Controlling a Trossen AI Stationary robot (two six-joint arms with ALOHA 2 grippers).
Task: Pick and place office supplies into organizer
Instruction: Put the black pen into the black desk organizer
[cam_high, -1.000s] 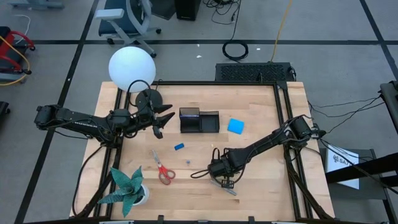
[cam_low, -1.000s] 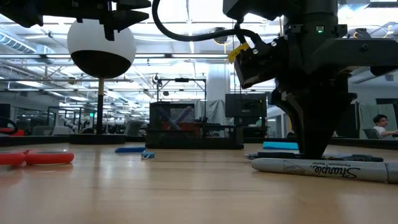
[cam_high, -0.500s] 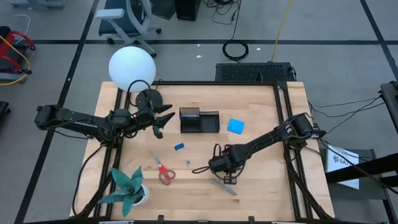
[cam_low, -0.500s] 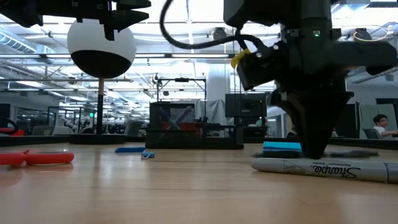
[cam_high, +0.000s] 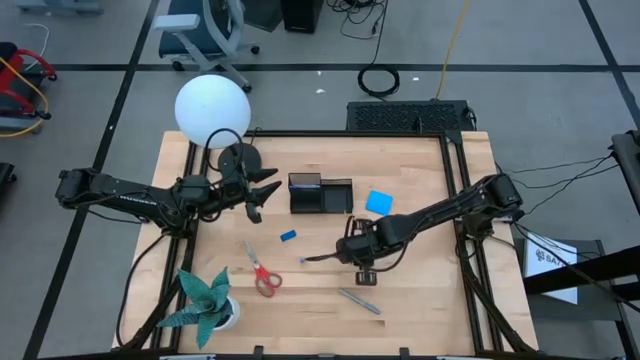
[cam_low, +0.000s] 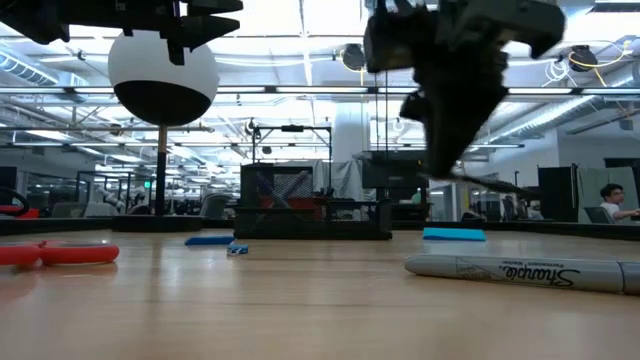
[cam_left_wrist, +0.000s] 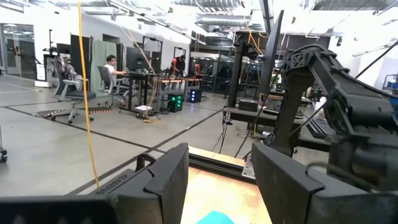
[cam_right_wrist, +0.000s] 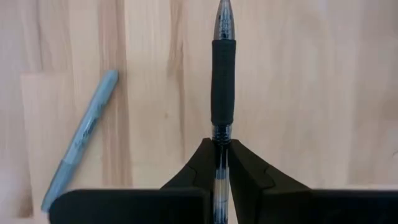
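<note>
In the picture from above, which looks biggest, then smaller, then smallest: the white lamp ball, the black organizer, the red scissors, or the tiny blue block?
From biggest to smallest:
1. white lamp ball, though it stands higher, nearer the camera
2. black organizer
3. red scissors
4. tiny blue block

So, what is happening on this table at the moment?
The right gripper has its fingers shut on a dark pen and holds it above the wooden table, a little in front of the black organizer. A grey marker lies on the table below it. The left gripper waits open beside the organizer, near the lamp base. The red scissors, the blue pad and the small blue block are not yet in the organizer.
</note>
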